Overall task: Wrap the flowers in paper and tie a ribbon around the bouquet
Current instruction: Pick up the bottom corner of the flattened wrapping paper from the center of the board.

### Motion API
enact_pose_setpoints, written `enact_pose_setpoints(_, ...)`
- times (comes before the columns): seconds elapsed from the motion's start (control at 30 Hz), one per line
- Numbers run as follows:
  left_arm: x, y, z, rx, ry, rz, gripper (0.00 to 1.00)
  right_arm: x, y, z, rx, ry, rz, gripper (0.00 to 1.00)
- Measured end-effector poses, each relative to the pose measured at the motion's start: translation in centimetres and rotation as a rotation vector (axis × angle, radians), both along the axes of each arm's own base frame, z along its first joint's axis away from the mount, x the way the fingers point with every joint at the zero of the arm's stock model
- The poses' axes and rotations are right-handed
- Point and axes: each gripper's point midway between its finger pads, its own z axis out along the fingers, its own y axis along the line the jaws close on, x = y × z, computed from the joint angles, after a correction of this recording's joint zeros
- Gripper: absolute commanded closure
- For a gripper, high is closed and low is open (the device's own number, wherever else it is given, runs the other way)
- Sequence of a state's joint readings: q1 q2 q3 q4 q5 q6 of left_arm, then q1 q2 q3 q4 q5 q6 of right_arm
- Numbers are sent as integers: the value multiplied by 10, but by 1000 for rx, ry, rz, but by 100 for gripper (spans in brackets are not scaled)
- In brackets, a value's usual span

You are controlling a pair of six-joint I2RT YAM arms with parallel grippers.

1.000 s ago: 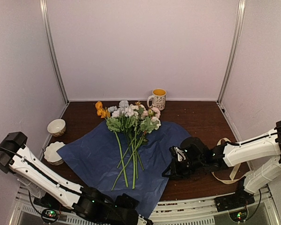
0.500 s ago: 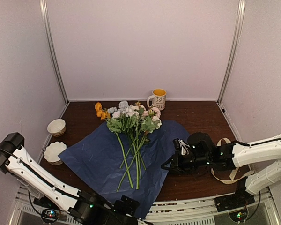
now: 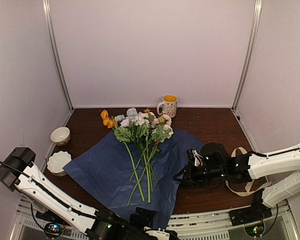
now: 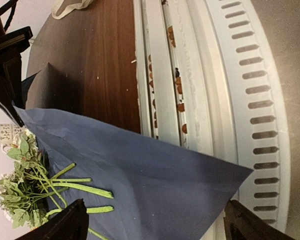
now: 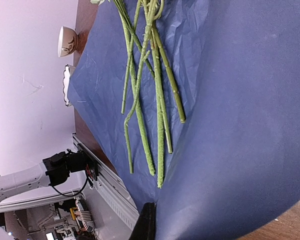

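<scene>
While the flowers point(image 3: 140, 132) lie across the blue paper point(image 3: 100, 170) on the table, heads toward the back wall and stems toward the near edge, we judge the wrapping step barely begun; the ribbon point(image 3: 242, 191) waits well apart at the right, under the right arm. We find the right gripper point(image 3: 189, 172) closed, apparently pinching the paper's right edge, which rises beside the stems in its wrist view; the left gripper point(image 4: 154, 201) stands wide and empty over the paper's near corner. Next, we judge, the pinched edge must be carried over the stems without dragging them. Against a second ago, the left jaws have widened; the stem ends lie slightly further right.
</scene>
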State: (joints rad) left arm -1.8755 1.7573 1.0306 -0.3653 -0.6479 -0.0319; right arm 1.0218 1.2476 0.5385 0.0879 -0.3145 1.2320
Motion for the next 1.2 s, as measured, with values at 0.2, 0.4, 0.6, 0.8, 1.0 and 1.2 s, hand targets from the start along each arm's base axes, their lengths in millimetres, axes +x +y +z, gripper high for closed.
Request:
enact_pose_setpoints(0.2,-10,-4,-6,17,46,-37,2,2,1,2,14,16,-21,100)
enact_pose_setpoints(0.4,-12,-21,-18,28,15,-37,10,4,0,2,12,14,-41,100)
enact_pose_setpoints(0.6,5,-17,-10,-23,-58,38,80,6,-1,1,8,7,-52,100)
enact_pose_setpoints(0.8,30,8,8,-92,-75,139,100,7,-5,-3,-17,-1,-56,86)
enact_pose_setpoints(1.0,36,15,25,-154,-21,158,100,6,-34,-20,-222,-51,-41,60)
enact_pose_setpoints(1.2,44,20,30,-163,58,161,100,6,-83,9,-364,-195,-56,47)
